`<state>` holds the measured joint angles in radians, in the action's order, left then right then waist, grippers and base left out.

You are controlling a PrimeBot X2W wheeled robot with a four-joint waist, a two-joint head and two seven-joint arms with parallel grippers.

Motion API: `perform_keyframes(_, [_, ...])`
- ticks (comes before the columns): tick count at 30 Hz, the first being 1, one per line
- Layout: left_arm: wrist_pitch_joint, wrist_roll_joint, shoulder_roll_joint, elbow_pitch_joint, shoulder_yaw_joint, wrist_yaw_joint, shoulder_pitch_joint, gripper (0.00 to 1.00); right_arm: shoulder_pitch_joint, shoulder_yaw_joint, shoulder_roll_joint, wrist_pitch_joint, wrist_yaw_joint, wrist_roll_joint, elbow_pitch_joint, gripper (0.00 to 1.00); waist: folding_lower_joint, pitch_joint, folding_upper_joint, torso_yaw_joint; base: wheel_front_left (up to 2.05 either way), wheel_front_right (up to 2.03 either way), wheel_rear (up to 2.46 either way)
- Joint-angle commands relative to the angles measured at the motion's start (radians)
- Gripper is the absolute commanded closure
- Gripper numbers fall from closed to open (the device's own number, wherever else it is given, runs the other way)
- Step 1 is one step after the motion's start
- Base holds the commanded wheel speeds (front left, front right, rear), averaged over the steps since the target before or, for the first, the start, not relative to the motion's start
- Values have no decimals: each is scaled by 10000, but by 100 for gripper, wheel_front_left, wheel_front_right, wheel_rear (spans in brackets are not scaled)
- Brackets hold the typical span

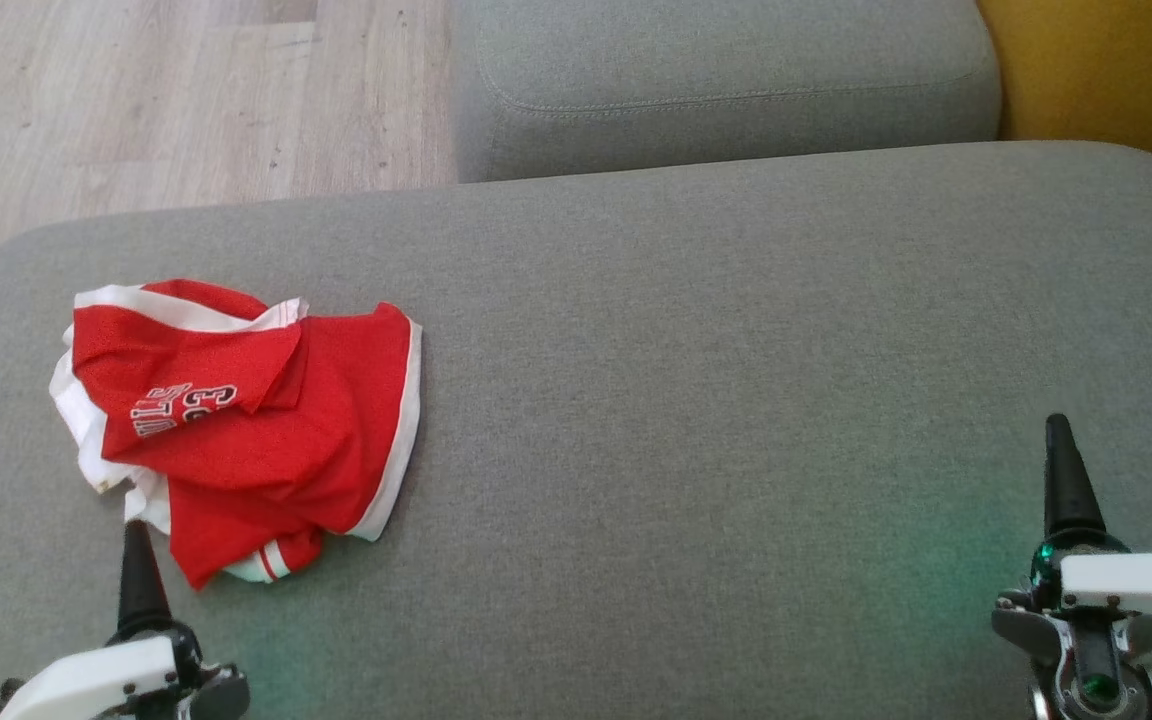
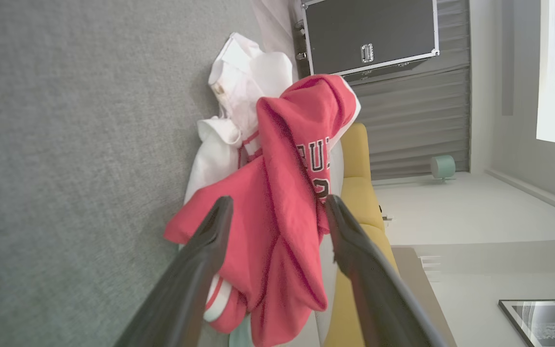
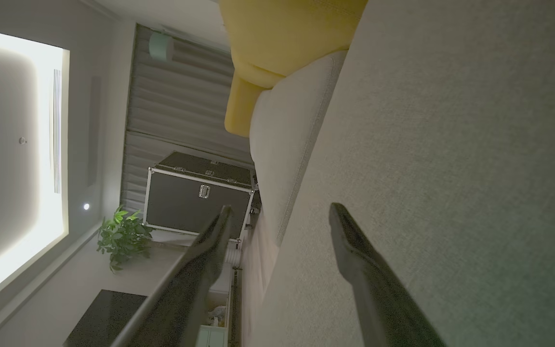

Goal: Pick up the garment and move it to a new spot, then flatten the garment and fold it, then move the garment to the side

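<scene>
**Grippers.** The left gripper (image 2: 277, 206) stands with its jaws fully apart and has hold of nothing. In the left wrist view the garment (image 1: 256, 420) lies beyond the fingertips, framed between them and not clamped. In the head view the fingertip is just beside the garment's near edge; contact cannot be confirmed. The right gripper (image 3: 280, 212) is also spread wide and empty, over bare cushion and well apart from the garment.

**Garment.** Red with white trim and lettering, it rests on the left part of the seat cushion (image 1: 696, 400). It is bunched and doubled over itself with uneven layers, neither flat nor squarely folded.

**Step in hand.** Judged from this lie, the first step applies: pick-up for moving to a new spot. Nothing is lifted yet.

**Next move.** The left gripper is best placed. It probably needs to advance onto a raised fold, close on enough fabric layers, and lift clear. Too thin a pinch may drag only one layer.

**Surface and room.** The cushion is grey woven upholstery with ample bare area to the right for spreading. A second grey cushion (image 1: 726, 90) sits behind it. Pale wood floor (image 1: 136, 100) lies at the far left and yellow upholstery (image 1: 1106, 70) at the far right. A dark flight case (image 2: 369, 33) and a potted plant (image 3: 123, 236) stand further off.
</scene>
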<state>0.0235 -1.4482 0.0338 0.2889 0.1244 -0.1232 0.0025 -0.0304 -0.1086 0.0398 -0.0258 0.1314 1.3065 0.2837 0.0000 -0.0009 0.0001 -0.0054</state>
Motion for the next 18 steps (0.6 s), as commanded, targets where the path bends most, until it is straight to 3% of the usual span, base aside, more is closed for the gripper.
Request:
perform_keyframes(1, [-155, 403, 86, -486, 201, 0, -481, 0, -506, 97, 52, 164, -2, -642, -526, 0, 0, 5, -1, 6, 0, 0, 0])
perform_keyframes(18, [-625, 3413, 99, -1749, -558, 547, -481, 0, -572, 879, 61, 636, -3, -4417, -1611, 0, 0, 103, -1, -16, 0, 0, 0])
